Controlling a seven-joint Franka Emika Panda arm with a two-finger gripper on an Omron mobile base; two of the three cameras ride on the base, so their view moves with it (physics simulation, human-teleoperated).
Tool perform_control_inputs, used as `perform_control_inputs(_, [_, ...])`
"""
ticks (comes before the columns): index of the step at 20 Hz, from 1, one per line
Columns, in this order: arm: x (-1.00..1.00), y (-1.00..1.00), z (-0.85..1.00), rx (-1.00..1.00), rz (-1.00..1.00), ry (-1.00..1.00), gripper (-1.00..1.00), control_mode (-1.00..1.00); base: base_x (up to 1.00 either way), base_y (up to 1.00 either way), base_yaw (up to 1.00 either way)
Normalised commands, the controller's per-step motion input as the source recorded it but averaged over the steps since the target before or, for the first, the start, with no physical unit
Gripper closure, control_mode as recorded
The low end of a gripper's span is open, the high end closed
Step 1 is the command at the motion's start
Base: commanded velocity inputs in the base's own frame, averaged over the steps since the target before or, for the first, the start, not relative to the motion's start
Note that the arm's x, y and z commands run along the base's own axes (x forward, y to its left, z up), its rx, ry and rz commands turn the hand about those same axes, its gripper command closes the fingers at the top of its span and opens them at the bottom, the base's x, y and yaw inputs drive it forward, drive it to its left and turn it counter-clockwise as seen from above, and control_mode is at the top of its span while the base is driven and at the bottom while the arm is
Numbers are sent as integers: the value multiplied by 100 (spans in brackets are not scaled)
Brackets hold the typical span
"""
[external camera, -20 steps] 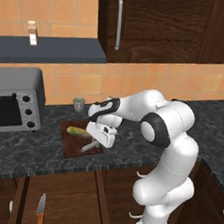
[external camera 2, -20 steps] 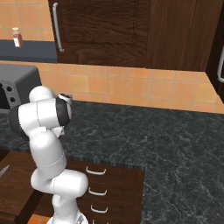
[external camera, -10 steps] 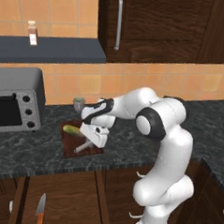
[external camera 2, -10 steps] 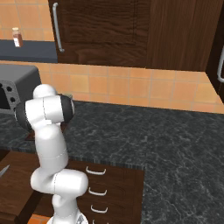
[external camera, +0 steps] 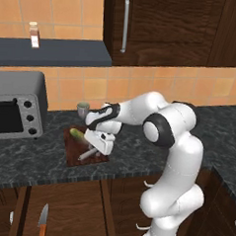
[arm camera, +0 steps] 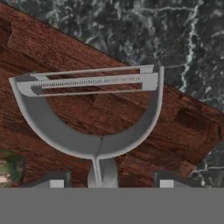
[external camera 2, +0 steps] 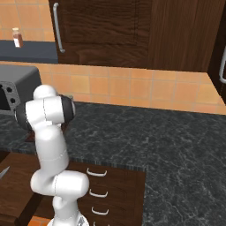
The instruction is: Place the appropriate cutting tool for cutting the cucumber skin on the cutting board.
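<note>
Where gripper [arm camera: 108,183] hovers, peeler [arm camera: 94,109] handle hidden

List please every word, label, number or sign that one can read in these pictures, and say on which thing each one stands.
None can be read.
Toaster oven: its knobs carry no legible marks.
Small bottle on the shelf: its light band is too blurred to read.
Peeler, cutting board and cucumber: no writing.
</note>
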Motion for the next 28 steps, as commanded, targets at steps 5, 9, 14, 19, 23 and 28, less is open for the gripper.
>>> perform_control_inputs(5, [-47, 5, 52, -1, -1, -3, -100, -100, 0, 0, 0])
perform_control_inputs(9, [-24, 0, 77, 0, -1, 0, -100, -100, 0, 0, 0])
perform_control_inputs(14, [-29, 0, 58, -2, -1, 0, -100, -100, 0, 0, 0])
perform_control_inputs(19, [-31, 0, 53, -1, -1, 0, -100, -100, 0, 0, 0])
perform_control_inputs(23, [-33, -11, 29, 0, -1, 0, -100, -100, 0, 0, 0])
perform_control_inputs(28, [-30, -29, 7, 0, -3, 0, -100, -100, 0, 0, 0])
